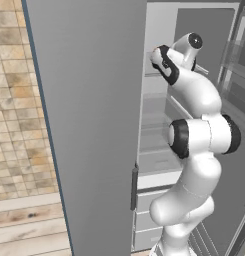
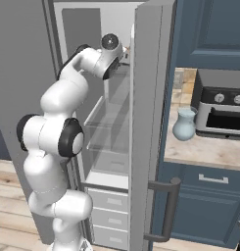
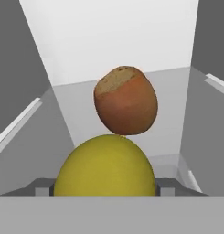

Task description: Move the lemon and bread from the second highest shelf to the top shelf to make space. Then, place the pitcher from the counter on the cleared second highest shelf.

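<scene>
Close in the hand view, the yellow lemon [image 3: 104, 164] sits between my gripper's [image 3: 104, 188] fingers, whose grey pads [image 3: 42, 187] touch it on both sides. Just behind it the brown bread [image 3: 126, 100] stands on a glass shelf [image 3: 81, 114] high in the fridge; I cannot tell which shelf. My wrist [image 2: 111, 49] reaches into the upper fridge, also seen from the left [image 1: 186, 47]. The pale blue pitcher [image 2: 184, 124] stands upright on the beige counter [image 2: 209, 152], right of the fridge.
An open fridge door [image 2: 146, 122] stands edge-on between my arm and the counter. The other grey door [image 1: 89, 125] blocks the left side. Lower glass shelves [image 2: 109, 142] and drawers [image 2: 109, 206] lie below. A silver oven [image 2: 222, 110] sits to the right of the pitcher.
</scene>
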Tool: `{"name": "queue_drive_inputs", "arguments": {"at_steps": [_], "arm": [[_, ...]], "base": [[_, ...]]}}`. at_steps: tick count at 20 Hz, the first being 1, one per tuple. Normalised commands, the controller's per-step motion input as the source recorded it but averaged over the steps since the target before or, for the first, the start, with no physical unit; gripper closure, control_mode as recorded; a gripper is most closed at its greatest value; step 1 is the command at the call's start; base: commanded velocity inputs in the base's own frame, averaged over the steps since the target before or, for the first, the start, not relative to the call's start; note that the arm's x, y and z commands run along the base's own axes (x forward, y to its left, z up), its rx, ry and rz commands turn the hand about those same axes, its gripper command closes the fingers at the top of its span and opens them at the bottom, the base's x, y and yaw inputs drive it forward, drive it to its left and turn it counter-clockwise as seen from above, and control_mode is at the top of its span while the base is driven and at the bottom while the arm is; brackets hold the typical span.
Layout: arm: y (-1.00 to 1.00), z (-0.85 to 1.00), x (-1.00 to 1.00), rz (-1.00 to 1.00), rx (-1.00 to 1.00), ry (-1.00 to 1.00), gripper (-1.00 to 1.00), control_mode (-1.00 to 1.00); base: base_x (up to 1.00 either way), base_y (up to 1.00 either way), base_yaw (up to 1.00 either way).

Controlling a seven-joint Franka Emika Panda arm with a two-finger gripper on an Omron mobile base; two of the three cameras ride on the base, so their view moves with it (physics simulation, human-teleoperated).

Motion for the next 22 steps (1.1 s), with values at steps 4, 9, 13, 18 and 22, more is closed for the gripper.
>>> {"name": "queue_drive_inputs", "arguments": {"at_steps": [4, 9, 13, 18, 22], "arm": [[0.00, -0.35, 0.58, 0.04, 0.00, 0.00, 1.00, -1.00], [0.00, -0.41, 0.63, 0.04, 0.00, 0.00, -1.00, -1.00], [0.00, -0.44, 0.43, 0.03, 0.00, 0.00, -1.00, -1.00], [0.03, -0.55, 0.04, 0.01, 0.00, -0.02, -1.00, -1.00], [0.17, -0.48, -0.07, 0.00, -0.02, -0.02, -1.00, -1.00]], "base": [[0.00, 0.00, 0.00], [0.00, 0.00, 0.00], [0.00, 0.00, 0.00], [0.00, 0.00, 0.00], [0.00, 0.00, 0.00]]}}
